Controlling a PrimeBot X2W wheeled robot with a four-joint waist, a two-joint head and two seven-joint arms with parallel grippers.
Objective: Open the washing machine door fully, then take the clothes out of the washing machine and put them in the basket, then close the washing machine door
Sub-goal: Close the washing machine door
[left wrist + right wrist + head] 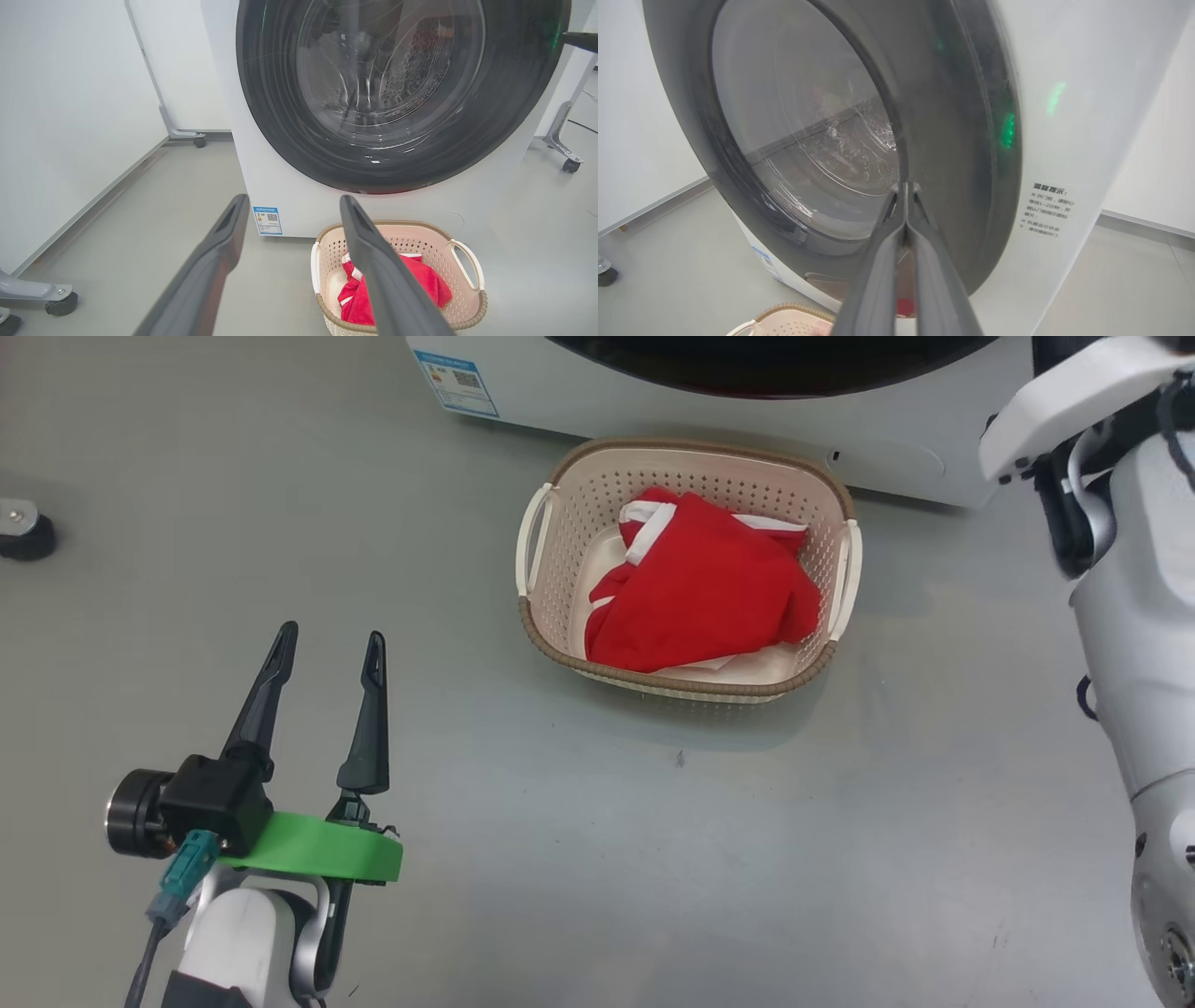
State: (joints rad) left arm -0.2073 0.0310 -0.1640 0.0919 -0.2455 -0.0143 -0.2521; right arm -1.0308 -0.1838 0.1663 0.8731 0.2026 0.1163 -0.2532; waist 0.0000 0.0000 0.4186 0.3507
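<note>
I am aiming my right gripper (pixel 906 186), fingers pressed together, at the washing machine door (pixel 966 140), risking a slip off its glossy ring, while my left gripper (pixel 331 633) is hanging spread apart.

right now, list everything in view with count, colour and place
white front-loading washing machine: one, white, behind basket
round glass-bowled door: one, glossy black ring, on machine's front
cream perforated plastic basket: one, cream, brown rim, floor before machine
red fabric clothes: one heap, red with white trim, in basket
blue label: one, blue, machine's front corner
black caster: one, black, floor far left
left gripper: one, dark, open, over floor left of basket
right gripper: one, dark, shut, by door's ring
</note>
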